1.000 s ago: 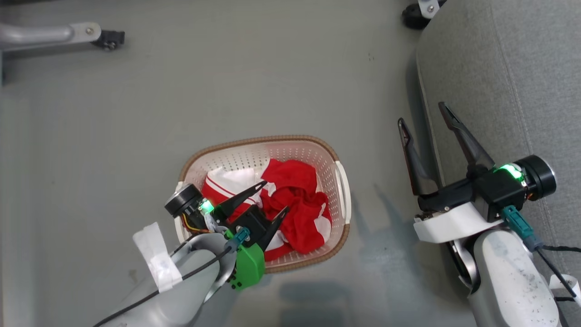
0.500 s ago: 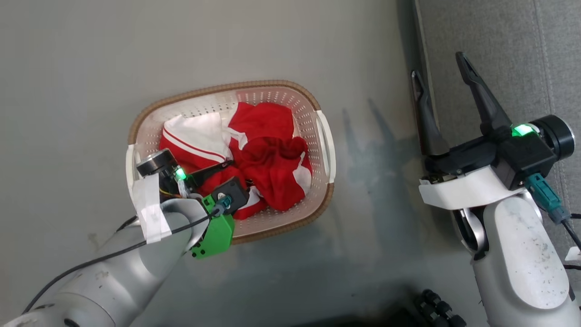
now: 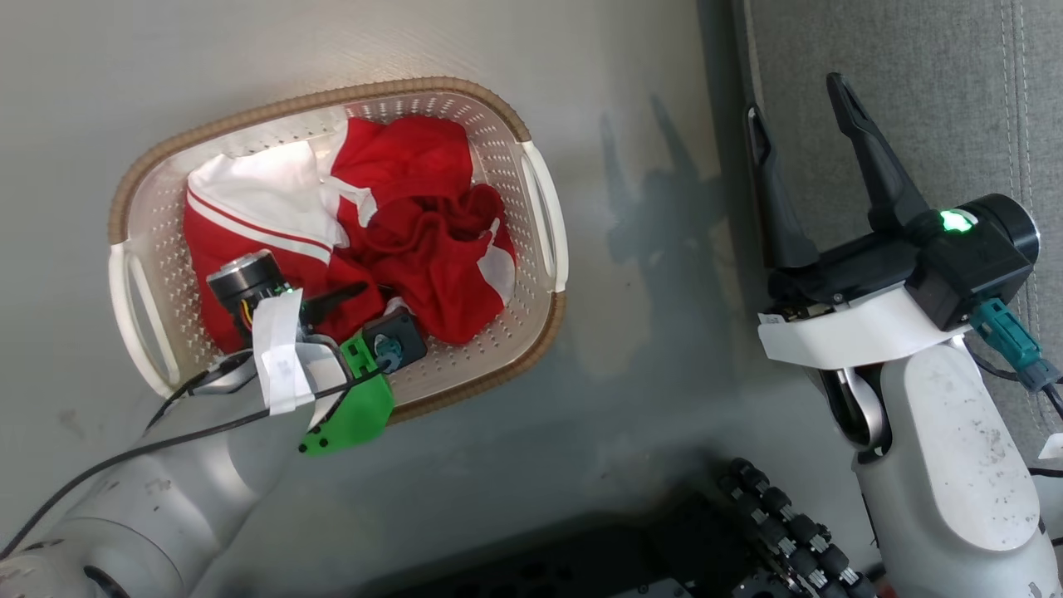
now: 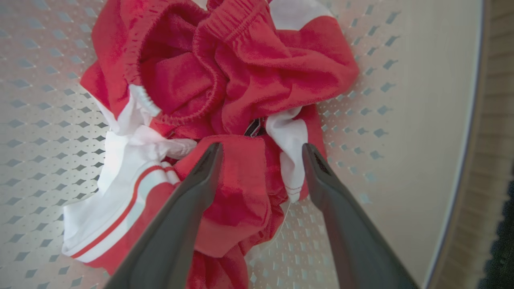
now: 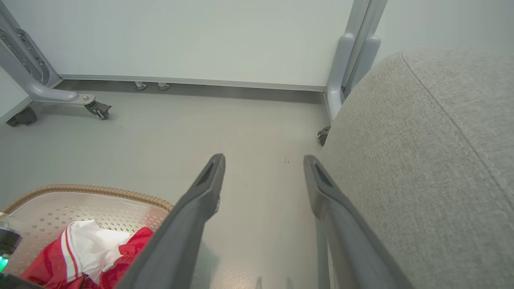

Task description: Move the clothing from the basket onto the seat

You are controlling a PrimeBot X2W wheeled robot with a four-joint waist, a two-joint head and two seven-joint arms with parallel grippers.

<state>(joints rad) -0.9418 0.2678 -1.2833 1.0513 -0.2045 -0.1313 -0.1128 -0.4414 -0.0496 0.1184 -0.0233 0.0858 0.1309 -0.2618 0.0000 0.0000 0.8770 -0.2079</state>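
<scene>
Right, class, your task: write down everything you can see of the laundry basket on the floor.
The basket is an oval tub of cream-white plastic, its walls and bottom pierced with small holes, topped by a brown woven-look rim with a white handle at each short end. It stands upright on the grey floor, apart from the seat. The red and white clothing lies crumpled inside, and the left gripper reaches into it with open jaws straddling the cloth.

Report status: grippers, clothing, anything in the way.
Left gripper open, fingers straddling a fold of the red clothing in the laundry basket. Right gripper open, empty, beside the seat cushion. Nothing visibly blocking.
</scene>
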